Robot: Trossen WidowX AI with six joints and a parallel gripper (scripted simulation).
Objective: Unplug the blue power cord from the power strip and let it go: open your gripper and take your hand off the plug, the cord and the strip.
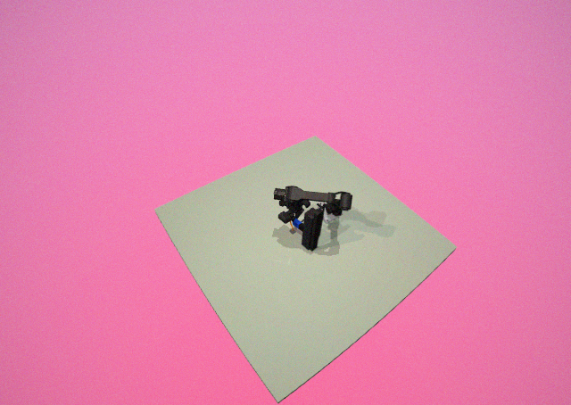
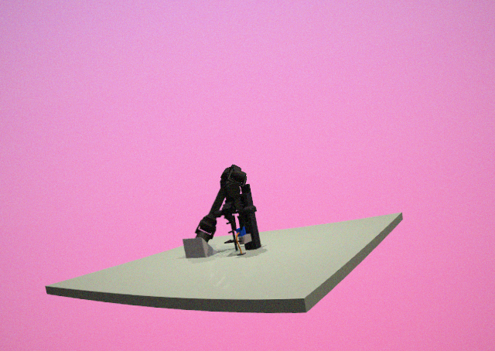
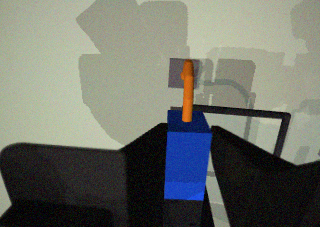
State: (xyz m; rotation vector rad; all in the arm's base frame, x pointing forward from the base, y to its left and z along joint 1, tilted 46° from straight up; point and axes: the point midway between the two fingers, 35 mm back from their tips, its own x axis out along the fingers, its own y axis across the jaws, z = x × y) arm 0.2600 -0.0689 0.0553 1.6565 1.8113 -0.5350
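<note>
The blue plug [image 3: 187, 157] [image 1: 298, 223] [image 2: 240, 231] sits between my two dark fingers in the wrist view. My gripper [image 3: 187, 130] [image 1: 294, 219] [image 2: 238, 232] is shut on it. An orange cord [image 3: 187, 94] [image 1: 291, 228] [image 2: 238, 245] runs out of the plug's far end down to a small grey pad on the table. The black power strip [image 1: 310, 229] [image 2: 250, 219] stands upright like a post, right beside the plug. I cannot tell whether the plug's prongs are still in the strip; the joint is hidden by the fingers.
Everything stands on a grey-green slab [image 1: 322, 322] [image 2: 319, 259] [image 3: 45, 62] with open edges on all sides. A grey wedge-shaped block [image 2: 196, 247] at the arm's foot sits left of the strip. A thin black frame [image 3: 235, 110] shows behind the plug.
</note>
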